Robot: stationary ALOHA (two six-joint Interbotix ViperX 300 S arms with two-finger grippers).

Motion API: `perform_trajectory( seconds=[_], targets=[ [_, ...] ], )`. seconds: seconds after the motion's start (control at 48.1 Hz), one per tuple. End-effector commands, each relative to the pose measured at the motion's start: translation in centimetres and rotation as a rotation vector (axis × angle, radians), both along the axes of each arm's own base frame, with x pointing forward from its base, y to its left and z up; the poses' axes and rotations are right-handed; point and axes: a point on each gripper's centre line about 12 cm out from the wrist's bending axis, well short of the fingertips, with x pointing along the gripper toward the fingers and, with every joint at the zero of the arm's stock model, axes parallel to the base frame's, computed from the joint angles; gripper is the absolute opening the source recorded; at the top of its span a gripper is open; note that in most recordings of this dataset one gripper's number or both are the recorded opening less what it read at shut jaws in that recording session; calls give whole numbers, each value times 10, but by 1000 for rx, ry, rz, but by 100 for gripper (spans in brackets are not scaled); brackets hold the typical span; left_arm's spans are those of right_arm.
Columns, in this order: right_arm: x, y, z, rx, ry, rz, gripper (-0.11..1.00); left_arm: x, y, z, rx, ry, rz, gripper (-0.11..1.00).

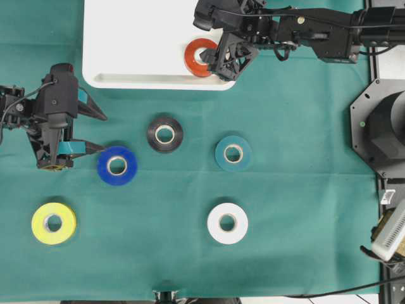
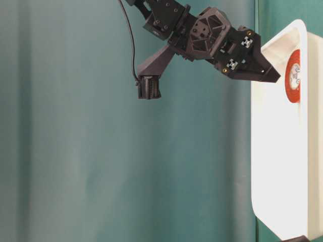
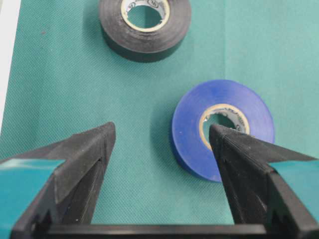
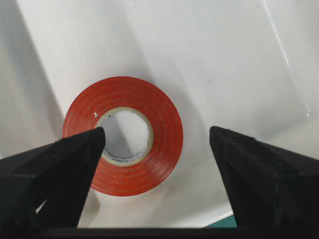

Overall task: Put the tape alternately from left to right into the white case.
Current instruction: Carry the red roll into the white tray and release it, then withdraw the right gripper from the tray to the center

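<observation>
Red tape [image 4: 123, 135] lies flat in the case [image 1: 126, 44], right gripper [image 4: 157, 144] jaws wide above it; left gripper [image 3: 162, 142] wide by blue tape [image 3: 223, 128], likely next.

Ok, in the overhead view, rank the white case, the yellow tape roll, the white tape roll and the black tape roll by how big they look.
1. White case, by far the largest, though cut off at the top edge.
2. Yellow tape roll and white tape roll: these look alike, so no ranking between them.
3. Black tape roll, slightly smaller.
</observation>
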Motion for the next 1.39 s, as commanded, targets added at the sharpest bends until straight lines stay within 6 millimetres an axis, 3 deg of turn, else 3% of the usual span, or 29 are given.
perform_trajectory(
  seconds=[0.0, 0.395, 0.728, 1.372],
  targets=[
    [5, 2, 10, -13, -32, 14, 81, 4, -1, 7, -3, -26, 0, 79],
    [6, 31, 46, -48, -153, 101, 81, 4, -1, 8, -5, -27, 2, 79],
    [2, 76, 59, -53, -262, 233, 81, 4, -1, 7, -3, -26, 0, 79],
    [-16, 128, 58, -33, -411, 401, 81, 4, -1, 9, -6, -30, 2, 79]
  ],
)
